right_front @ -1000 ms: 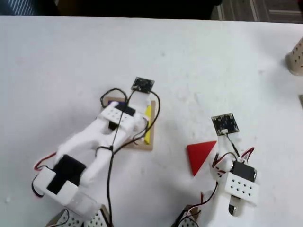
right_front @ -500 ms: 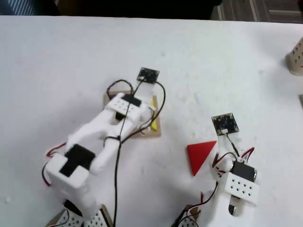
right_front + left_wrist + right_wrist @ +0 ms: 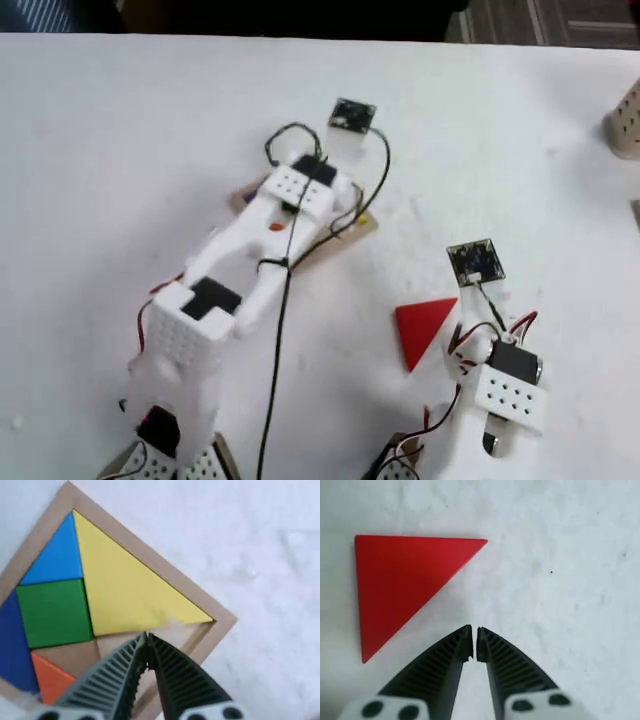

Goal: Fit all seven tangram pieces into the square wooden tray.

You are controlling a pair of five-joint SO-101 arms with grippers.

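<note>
A plain white bench [image 3: 120, 120] carries two white robot arms, seen from above. Under the left arm lies the square wooden tray [image 3: 222, 624], mostly filled. A large yellow triangle [image 3: 125, 580], a blue triangle [image 3: 55, 555], a green square [image 3: 52, 612] and an orange piece [image 3: 50, 682] sit inside it, and a triangular patch of bare wood is left beside the yellow one. The left tool [image 3: 146, 642] is closed on nothing, with its tip over that bare patch. The red triangle [image 3: 395, 580] lies flat on the bench, well apart from the tray and just beside the right arm. The right tool [image 3: 474, 642] hangs near its long edge, fingers almost together and empty. The red piece looks thin, rigid, light and smoothly painted. It should not bend or break, but it probably slides easily and offers little height to grip. The best hold is likely a pinch across its thin edges near the middle, long side against the square corner, with the fingers spread wide first. Compared with a second ago, the left arm reaches farther across the bench. The tray has been pushed along with it, away from the arm's base and turned to a skewed angle. The right arm and the red triangle have not moved.
</note>
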